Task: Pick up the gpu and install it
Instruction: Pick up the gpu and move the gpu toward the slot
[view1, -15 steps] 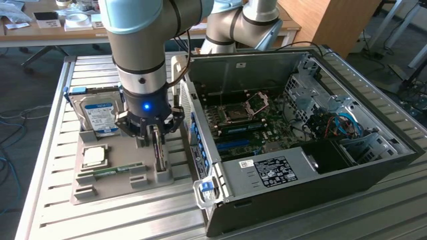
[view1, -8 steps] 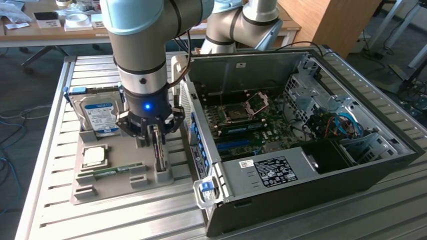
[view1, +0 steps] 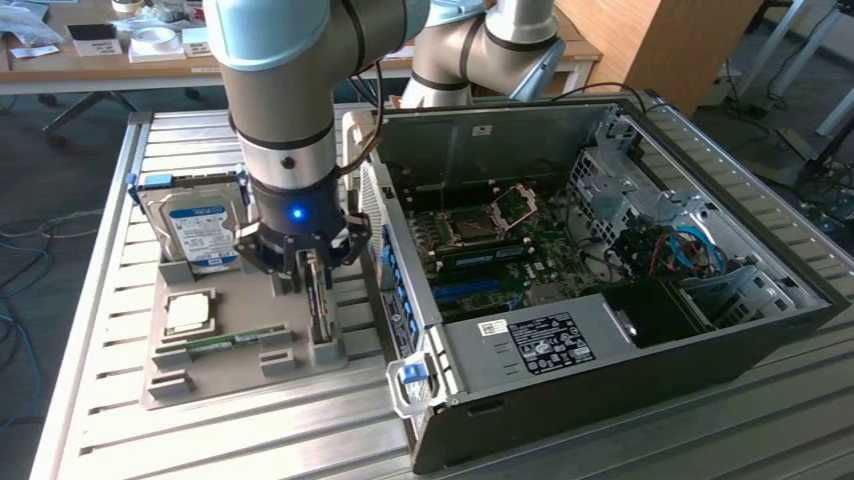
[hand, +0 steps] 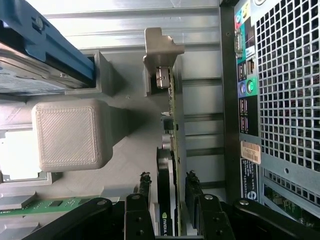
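The gpu (view1: 319, 312) stands on its long edge in a slot of the grey holder tray (view1: 243, 372), beside the open computer case (view1: 601, 250). My gripper (view1: 310, 266) hangs straight down over it. In the wrist view the card (hand: 169, 145) runs away from the camera between the two black fingers (hand: 143, 186), its green board edge and dark face showing. My gripper (hand: 168, 181) is open and straddles the card's top edge, with a small gap on each side. The far end of the card sits in a grey post (hand: 161, 50).
The tray also holds a hard drive (view1: 200, 225) with a blue-white label, a CPU (view1: 188, 313) and a RAM stick (view1: 230, 343). The case lies on its side with the motherboard (view1: 501, 262) exposed, its rear panel (hand: 280, 100) close beside the card. The ribbed metal table (view1: 200, 440) carries everything.
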